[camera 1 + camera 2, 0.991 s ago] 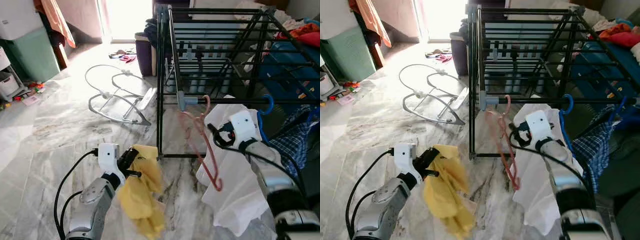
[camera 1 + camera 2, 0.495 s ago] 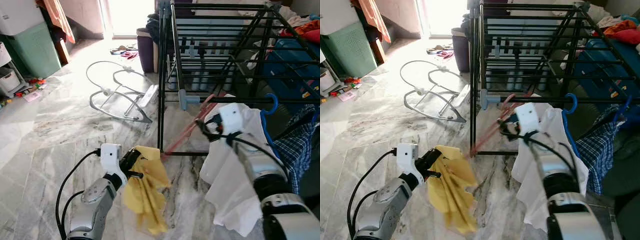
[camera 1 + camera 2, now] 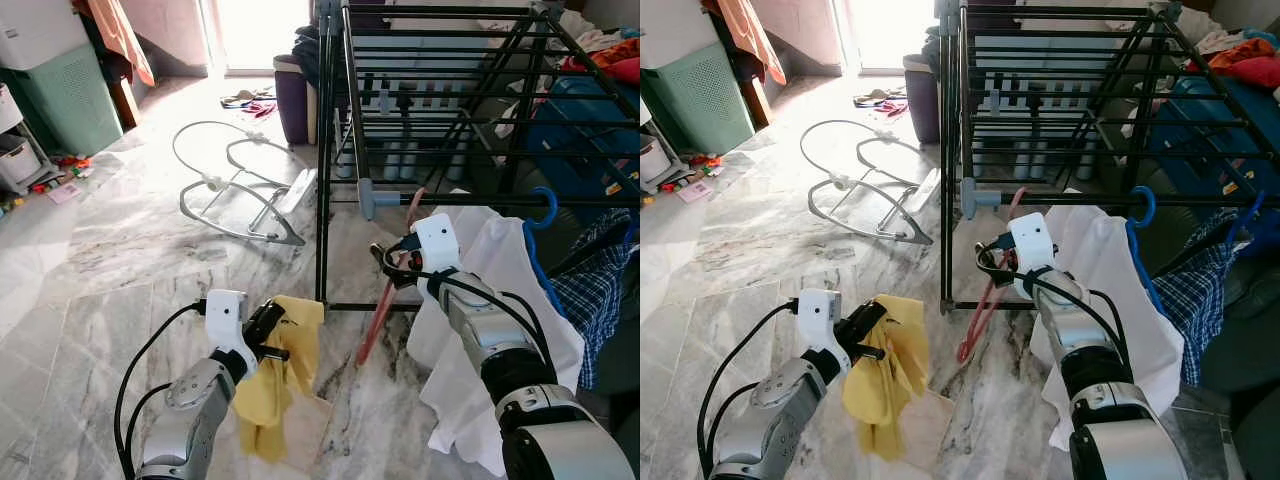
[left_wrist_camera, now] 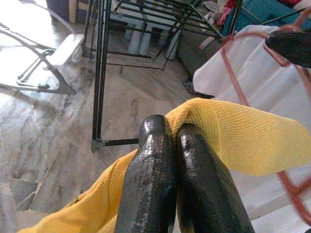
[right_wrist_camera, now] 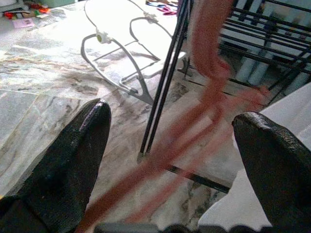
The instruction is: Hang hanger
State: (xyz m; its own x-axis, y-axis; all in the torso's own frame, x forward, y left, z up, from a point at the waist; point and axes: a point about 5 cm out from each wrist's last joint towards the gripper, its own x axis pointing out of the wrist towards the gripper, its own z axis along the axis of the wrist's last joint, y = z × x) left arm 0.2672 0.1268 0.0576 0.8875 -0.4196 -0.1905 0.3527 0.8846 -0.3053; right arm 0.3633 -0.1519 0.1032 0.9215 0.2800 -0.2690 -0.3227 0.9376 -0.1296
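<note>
My right end effector (image 5: 170, 145) has its fingers spread wide, the pink hanger (image 3: 385, 300) blurred between them, hooked on the black drying rack (image 3: 330, 150) beside a white garment (image 3: 490, 330). My left end effector (image 4: 167, 160) is clamped tight on a yellow cloth (image 3: 275, 385) hanging above the marble floor (image 3: 110, 260).

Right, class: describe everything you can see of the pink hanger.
The pink hanger is thin, looks like plastic, and appears motion-blurred. Its hook sits up by the black drying rack's rail near the grey end cap, and its body slants down toward the marble floor. In the right wrist view it passes between the right gripper's open fingers, beside a white garment.
</note>
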